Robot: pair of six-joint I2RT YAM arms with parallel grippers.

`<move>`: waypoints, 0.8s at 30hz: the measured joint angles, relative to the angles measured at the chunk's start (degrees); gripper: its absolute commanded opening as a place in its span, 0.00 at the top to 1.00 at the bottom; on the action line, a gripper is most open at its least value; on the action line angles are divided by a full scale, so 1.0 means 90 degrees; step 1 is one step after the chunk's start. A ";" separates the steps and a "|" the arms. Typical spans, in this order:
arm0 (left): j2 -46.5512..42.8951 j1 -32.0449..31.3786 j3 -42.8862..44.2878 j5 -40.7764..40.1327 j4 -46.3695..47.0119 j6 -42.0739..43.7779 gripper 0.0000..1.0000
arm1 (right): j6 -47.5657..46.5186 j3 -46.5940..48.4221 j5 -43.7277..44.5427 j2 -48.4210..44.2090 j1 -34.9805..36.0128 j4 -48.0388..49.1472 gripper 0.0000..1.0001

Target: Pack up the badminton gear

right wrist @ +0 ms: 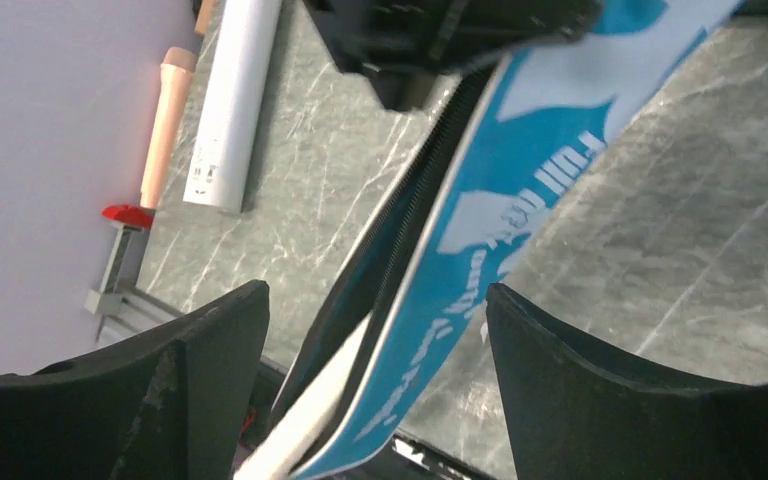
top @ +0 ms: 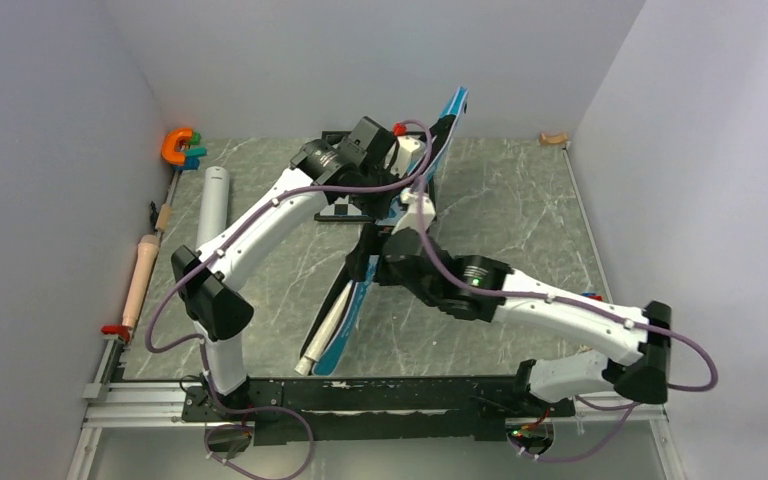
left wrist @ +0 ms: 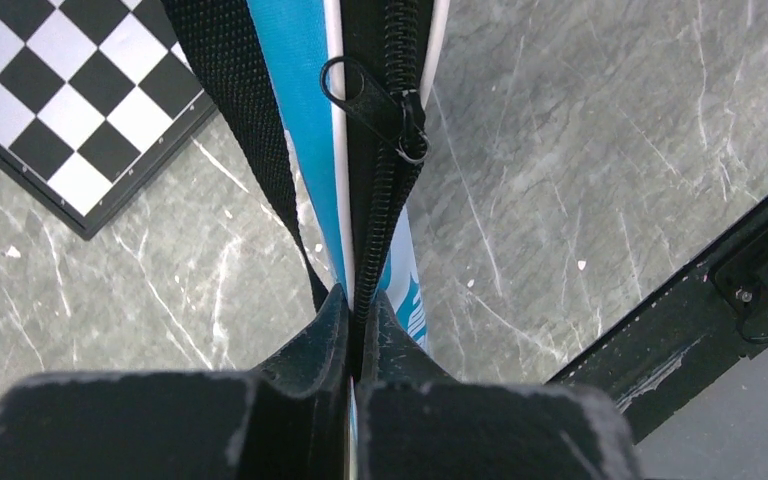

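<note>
Currently the blue bag (top: pixel 343 335) stands tilted on edge across the middle of the table (top: pixel 520 210), with a white racket handle (top: pixel 317 342) protruding from its lower end. The left gripper (left wrist: pixel 357 300) is pinched on the bag's zipper seam, near the zipper pull (left wrist: pixel 375 105). The right gripper (right wrist: pixel 375 295) is spread wide and straddles the bag. The white tube (top: pixel 212 205) lies at the table's left, near the rolling pin (top: pixel 140 280). The chessboard (left wrist: pixel 70 100) lies beside the bag.
</note>
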 measured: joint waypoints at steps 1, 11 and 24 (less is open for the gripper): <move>-0.0092 0.0000 -0.0087 -0.0049 0.0002 -0.0078 1.00 | -0.0066 0.0214 0.0214 0.0228 0.0141 0.0005 0.15; -0.0913 0.0058 -0.0573 -0.0131 0.0002 -0.0449 1.00 | -0.0291 0.1319 0.2225 0.1923 0.0826 -0.0432 0.15; -0.1443 0.0180 -0.0996 -0.0158 0.0022 -0.0466 1.00 | -0.0877 0.2030 0.3172 0.2854 0.1161 -0.0410 0.45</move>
